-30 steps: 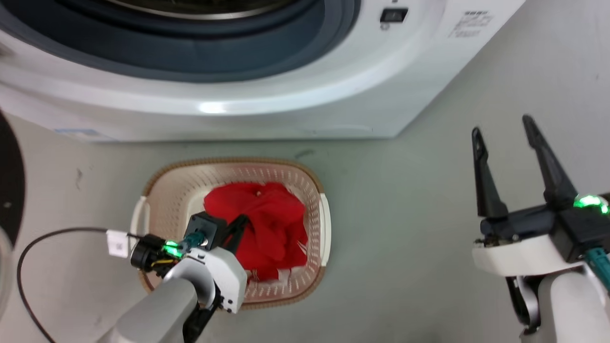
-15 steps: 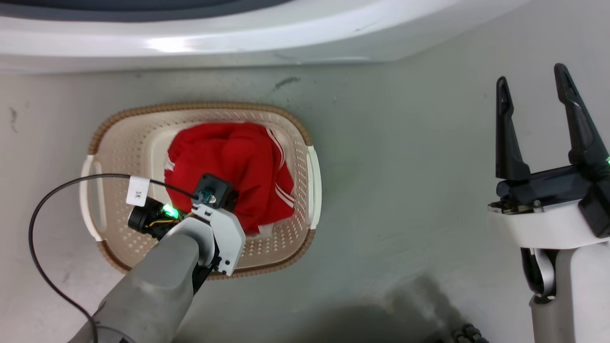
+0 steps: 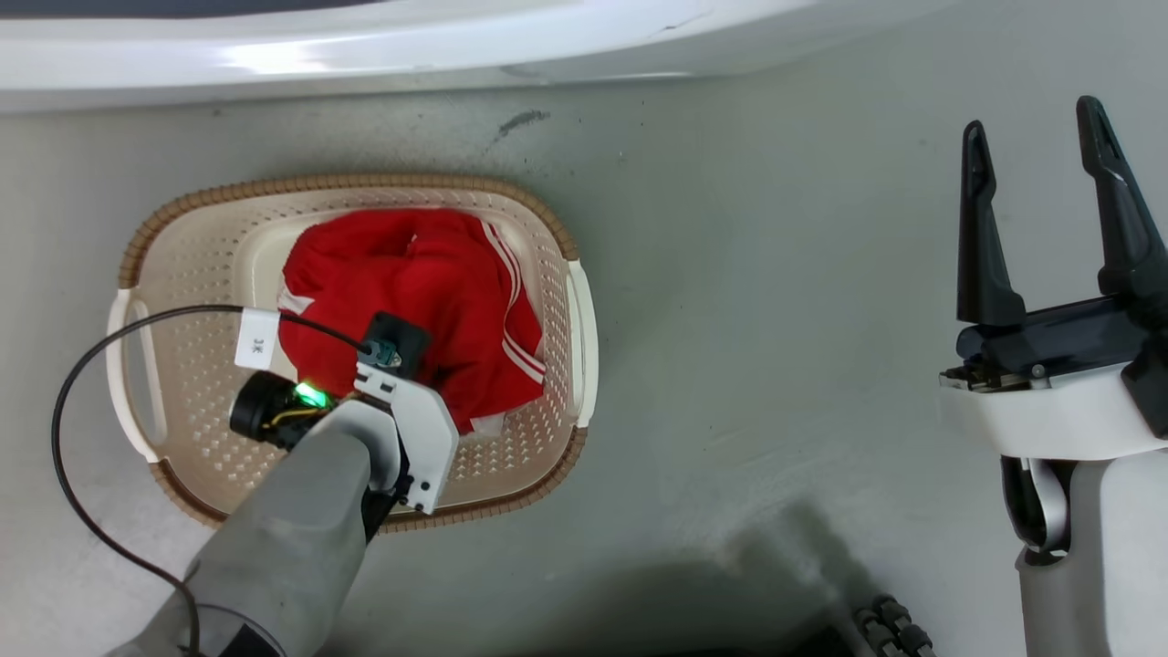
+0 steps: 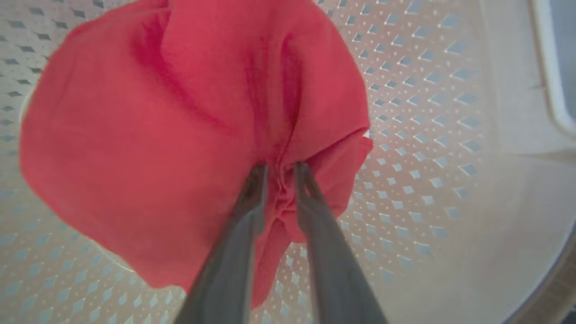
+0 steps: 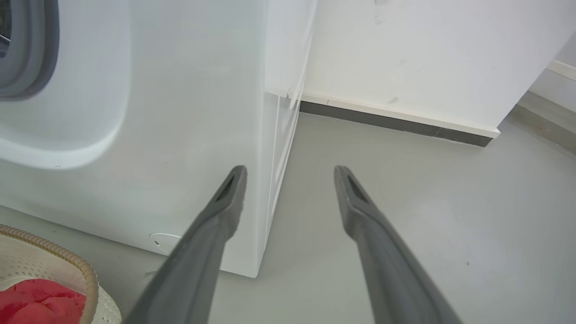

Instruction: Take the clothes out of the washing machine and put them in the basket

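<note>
One garment: clothes (image 3: pixel 401 274) are bunched inside the basket (image 3: pixel 356 182), toward its far right corner.
Left gripper (image 4: pixel 281 167): pinched narrow on a red fold.
Right gripper (image 3: pixel 1031 119): spread wide, nothing held, well apart.
Release: the grip should be opened fully, then lifted straight, so no fold is dragged over the rim.

**Layout about the two end effectors.**
The left end effector (image 4: pixel 280 168) reaches down into the basket (image 3: pixel 210 265), which stands on the floor (image 3: pixel 776 319) before the washing machine (image 3: pixel 365 55). The clothes (image 3: pixel 401 283) lie in the basket, bunched ahead of its tips, with a fold caught between its fingers. The right end effector (image 3: pixel 1032 117) hangs over the floor, well apart from the basket, which lies below and to its left. The washing machine's corner stands ahead to its left.
</note>
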Available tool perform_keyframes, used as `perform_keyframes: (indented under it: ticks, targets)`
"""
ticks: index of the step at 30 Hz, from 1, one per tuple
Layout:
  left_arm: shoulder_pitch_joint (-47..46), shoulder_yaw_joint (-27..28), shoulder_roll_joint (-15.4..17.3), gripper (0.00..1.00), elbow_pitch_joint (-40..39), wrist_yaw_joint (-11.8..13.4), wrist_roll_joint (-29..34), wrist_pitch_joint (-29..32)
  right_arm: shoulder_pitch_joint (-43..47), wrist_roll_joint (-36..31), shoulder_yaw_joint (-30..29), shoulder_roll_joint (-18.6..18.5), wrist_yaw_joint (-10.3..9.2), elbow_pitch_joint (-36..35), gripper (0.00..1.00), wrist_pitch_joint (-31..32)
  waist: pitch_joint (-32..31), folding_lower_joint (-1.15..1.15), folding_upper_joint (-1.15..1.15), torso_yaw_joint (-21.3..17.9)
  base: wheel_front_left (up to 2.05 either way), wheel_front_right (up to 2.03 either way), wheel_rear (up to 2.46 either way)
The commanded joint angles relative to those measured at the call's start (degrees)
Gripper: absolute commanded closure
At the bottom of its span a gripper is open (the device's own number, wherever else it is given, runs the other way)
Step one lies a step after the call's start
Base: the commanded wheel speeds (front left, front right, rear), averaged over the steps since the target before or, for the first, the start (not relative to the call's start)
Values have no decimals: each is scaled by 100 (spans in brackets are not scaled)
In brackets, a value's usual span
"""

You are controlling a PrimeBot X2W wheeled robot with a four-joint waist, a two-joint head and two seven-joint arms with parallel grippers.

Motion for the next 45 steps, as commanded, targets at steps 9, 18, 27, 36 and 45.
perform_keyframes:
  ticks: [9, 18, 27, 36, 45]
  targets:
    - [382, 200, -142, 0, -48, -60, -269, -562, 323, 11, -38, 6, -5, 284, 0, -11, -908, -1, 0, 215, 0, 0, 0]
    - [1044, 997, 174, 0, -1377, 499, 4, -621, 769, -13, -136, 4, -6, 507, 0, -11, -1780, -1, 0, 399, 0, 0, 0]
    - [2319, 2476, 285, 0, -3333, 1109, 1077, -623, 1319, -34, -267, 5, -5, 667, 0, -11, -2657, -1, 0, 633, 0, 0, 0]
    - [3569, 3872, -20, 0, -5037, 1267, 2257, -622, 1719, 46, -198, 4, -6, 737, 0, -11, -3392, -1, 0, 736, 0, 0, 0]
    - [4465, 4816, -443, 0, -6103, 1128, 2977, -623, 2030, 151, -121, 4, -5, 703, 0, -11, -3974, -1, 0, 760, 0, 0, 0]
